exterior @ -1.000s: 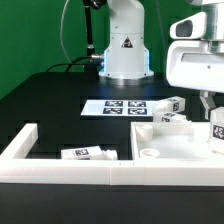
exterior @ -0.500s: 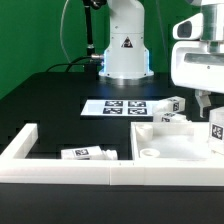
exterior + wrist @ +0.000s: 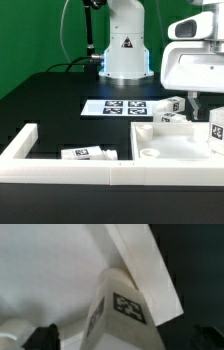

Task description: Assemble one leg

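Observation:
My gripper hangs at the exterior view's right, just over the leg that stands upright in the corner of the large white panel. In the wrist view a leg with a square marker tag stands upright in the panel's corner, between my two dark fingertips. My gripper is open, with a finger on each side of the leg and not closed on it. The same leg stands on the panel at the right. A further one lies inside the border wall.
The long white L-shaped border wall runs along the front and left. The marker board lies before the robot's base. The panel has round holes.
My gripper has stayed where it was, over the leg in the panel's corner. The parts have not moved.

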`<state>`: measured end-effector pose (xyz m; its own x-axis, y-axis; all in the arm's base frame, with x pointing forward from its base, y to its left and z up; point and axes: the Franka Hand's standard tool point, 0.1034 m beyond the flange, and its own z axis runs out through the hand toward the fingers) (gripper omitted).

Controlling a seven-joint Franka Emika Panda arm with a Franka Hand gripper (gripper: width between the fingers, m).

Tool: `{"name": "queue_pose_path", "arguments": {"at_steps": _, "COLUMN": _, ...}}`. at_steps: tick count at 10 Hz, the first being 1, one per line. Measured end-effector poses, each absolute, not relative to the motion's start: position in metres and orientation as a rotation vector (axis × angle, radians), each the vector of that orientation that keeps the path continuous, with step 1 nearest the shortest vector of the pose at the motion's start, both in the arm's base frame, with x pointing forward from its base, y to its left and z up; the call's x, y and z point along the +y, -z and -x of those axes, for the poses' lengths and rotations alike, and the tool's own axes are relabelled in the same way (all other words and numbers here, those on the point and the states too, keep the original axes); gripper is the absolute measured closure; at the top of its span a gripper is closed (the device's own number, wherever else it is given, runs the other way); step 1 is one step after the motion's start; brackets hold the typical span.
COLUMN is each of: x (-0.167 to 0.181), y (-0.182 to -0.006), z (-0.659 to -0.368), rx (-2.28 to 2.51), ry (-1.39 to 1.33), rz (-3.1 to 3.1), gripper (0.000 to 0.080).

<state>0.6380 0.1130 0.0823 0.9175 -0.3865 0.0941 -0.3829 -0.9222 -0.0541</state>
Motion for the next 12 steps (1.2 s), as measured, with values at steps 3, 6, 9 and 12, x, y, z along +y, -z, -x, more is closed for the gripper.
{"name": "queue_pose_path", "arguments": {"at_steps": 3, "x": 0.1102, "y": -0.0826, "z": -0.6388, "rx": 0.203, "ry": 0.168, "rz": 3.118, "gripper": 0.0151}}
{"name": "queue_pose_path", "arguments": {"at_steps": 6, "x": 0.1078, "y": -0.0825, "z": -0.6391, "rx": -0.063, "ry": 0.171, "rz": 3.138, "gripper": 0.0151}}
{"name": "queue_pose_path", "arguments": {"at_steps": 9, "x": 0.1074, "y": -0.0836, "z": -0.6404, "rx": -0.436, "ry": 0.173, "rz": 3.13, "gripper": 0.0151}}
{"name": "queue_pose_path", "arguments": {"at_steps": 12, "x": 0.1063, "y": -0.0836, "z": -0.6408, "rx": -0.682, "ry": 0.171, "rz": 3.094, "gripper": 0.0151}}
